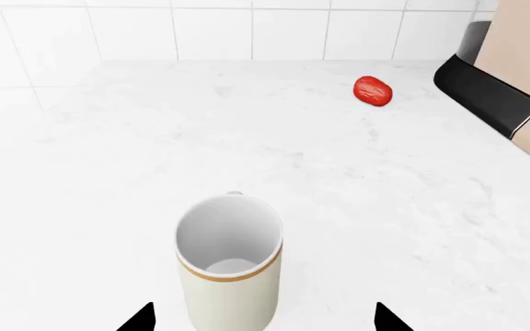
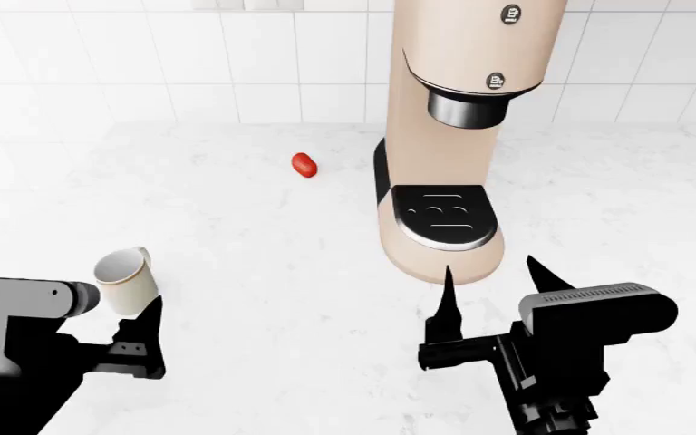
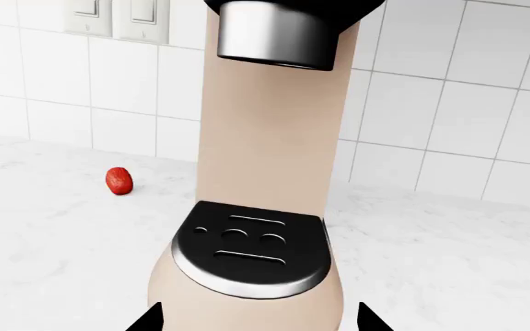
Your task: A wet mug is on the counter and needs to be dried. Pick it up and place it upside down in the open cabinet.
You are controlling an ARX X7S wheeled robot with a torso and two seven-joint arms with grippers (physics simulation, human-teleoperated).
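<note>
While upright, mug (image 1: 229, 262) between spread left fingers (image 1: 139, 318).

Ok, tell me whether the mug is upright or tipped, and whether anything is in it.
Upright and empty: the mug stands on the counter with its mouth up, bare bottom visible inside.

Beige coffee machine (image 3: 270, 158) fills the centre, standing on the white marbled tabletop (image 3: 53, 255). Black drip tray (image 3: 246, 248) with slots, silver-rimmed; chrome spout (image 3: 279, 34) directly above. Small red object (image 3: 119, 181) lies apart near the tiled wall (image 3: 449, 103). Two light switches (image 3: 113, 14) on wall. Right pincer (image 3: 260, 321): only two dark fingertips (image 3: 145, 321) visible, spread wide.
</note>
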